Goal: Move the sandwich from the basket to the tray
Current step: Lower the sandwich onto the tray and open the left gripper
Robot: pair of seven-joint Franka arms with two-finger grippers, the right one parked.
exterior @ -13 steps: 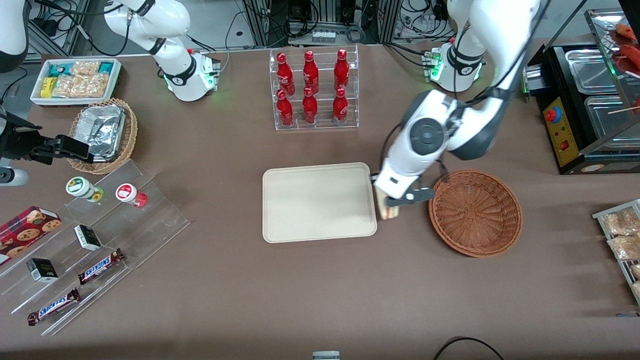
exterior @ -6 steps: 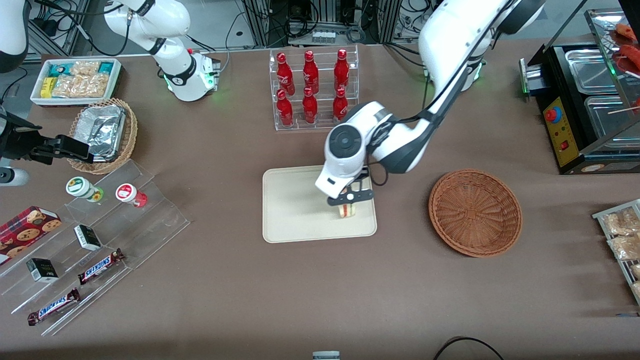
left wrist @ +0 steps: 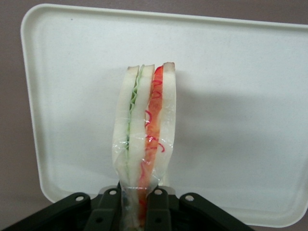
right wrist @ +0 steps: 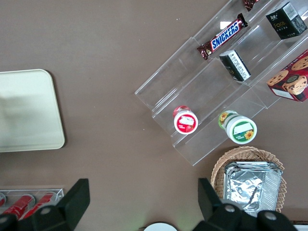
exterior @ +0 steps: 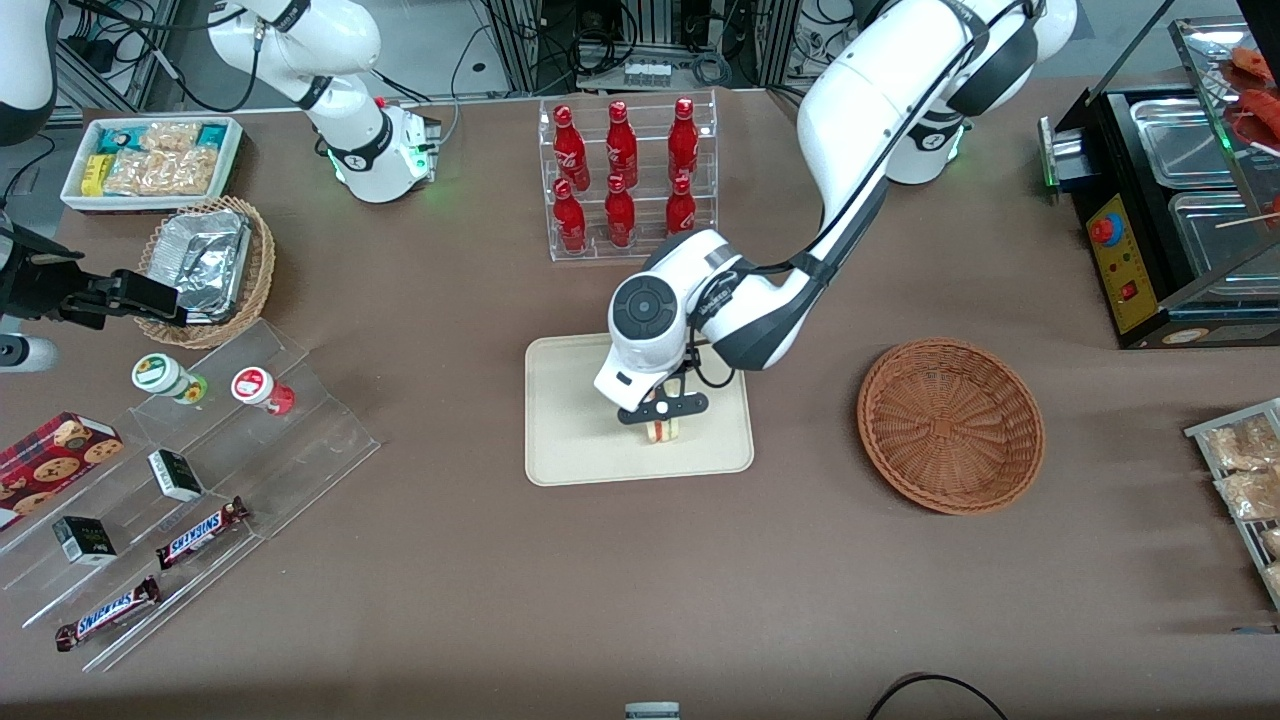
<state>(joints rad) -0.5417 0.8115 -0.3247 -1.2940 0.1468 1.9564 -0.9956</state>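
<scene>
The sandwich [exterior: 662, 431] is held pinched in the claw [exterior: 662, 412] over the tray [exterior: 570, 420]; in the front view its upper part is covered by the claw and wrist. In the wrist view its gripped end [left wrist: 134, 202] is hidden between the black fingers [left wrist: 107, 211]. Contact between sandwich and tray cannot be judged. The basket [exterior: 950, 425] is seen empty on the bench [exterior: 640, 580], toward the working arm's end. Six red bottles are held in the clear rack [exterior: 628, 180].
</scene>
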